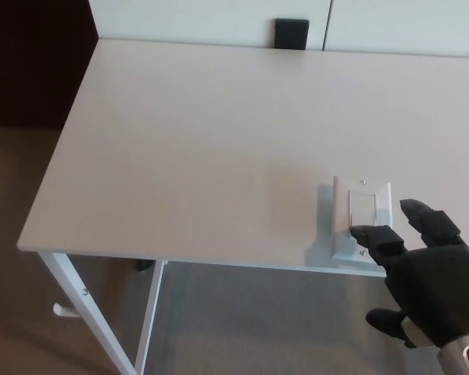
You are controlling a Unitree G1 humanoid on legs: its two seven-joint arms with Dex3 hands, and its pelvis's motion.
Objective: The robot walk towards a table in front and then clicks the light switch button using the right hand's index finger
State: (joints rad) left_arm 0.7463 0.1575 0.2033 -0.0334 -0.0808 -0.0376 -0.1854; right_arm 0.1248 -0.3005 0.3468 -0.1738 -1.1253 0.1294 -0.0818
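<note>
Only the head view is given, so everything below comes from it. Looking down, a pale desk (187,148) fills most of the picture, and one light switch (362,221), a white plate with a rocker button, lies on it near the front edge at about 4 o'clock from the desk's middle. Its long axis runs from 12 to 6 o'clock, away from and toward the robot. The right hand (422,273) comes in from the lower right corner, holding nothing, its fingers spread apart and the thumb hanging low. The index finger (377,237) reaches furthest, its tip lying over the lower end of the switch plate; whether it actually touches the button I cannot tell. From the palm the switch lies toward 10 o'clock, but the fingertip is already over it, so my judgement is that any further press has only to go down onto the rocker. The right hand is the only one near; the left hand is not in view. By count: one desk, one switch, one robot hand, and one small black object (291,33) at the desk's far edge at 12 o'clock
</note>
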